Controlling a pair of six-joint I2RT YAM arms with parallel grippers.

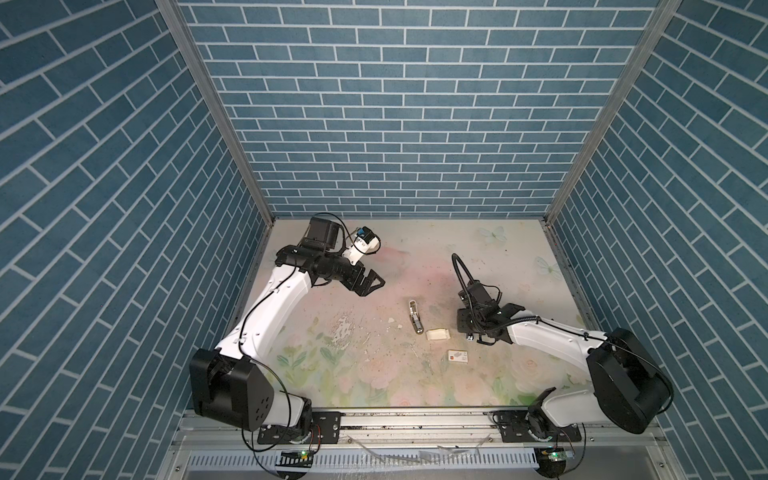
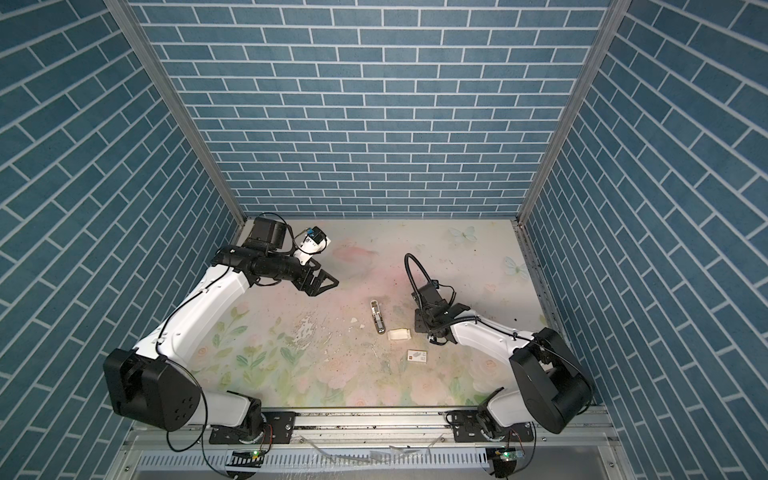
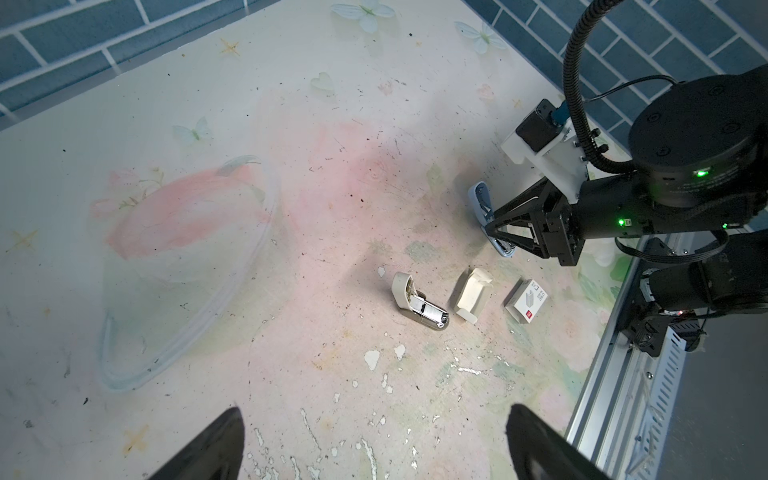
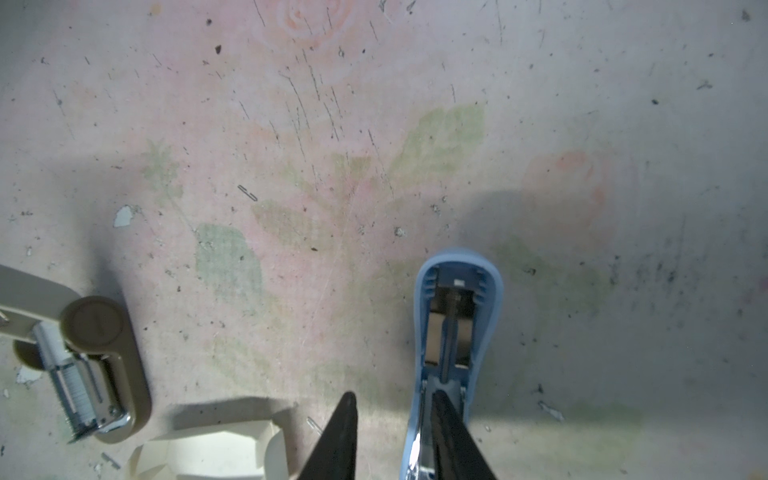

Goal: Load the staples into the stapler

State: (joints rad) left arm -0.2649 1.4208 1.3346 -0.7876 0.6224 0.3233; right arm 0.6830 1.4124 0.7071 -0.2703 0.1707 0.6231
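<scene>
Blue stapler [image 4: 459, 259] lies open under the right gripper [image 4: 394, 399], right of centre in both top views. The jaws are narrow, one finger over its channel and the other clear. A loose staple [image 4: 247, 192] lies near it on the table [image 1: 415, 257]. At centre is a beige stapler [image 1: 415, 318], with a cardboard tray [image 1: 438, 333] just beside it. The left gripper [image 1: 374, 286] gapes wide at upper left.

My right tool [image 4: 392, 399] is black. Beside it: light-blue stapler [image 4: 457, 291], beige stapler [image 4: 104, 328], cream tray [image 4: 220, 449], on the faded floral worktop [image 4: 291, 124].
</scene>
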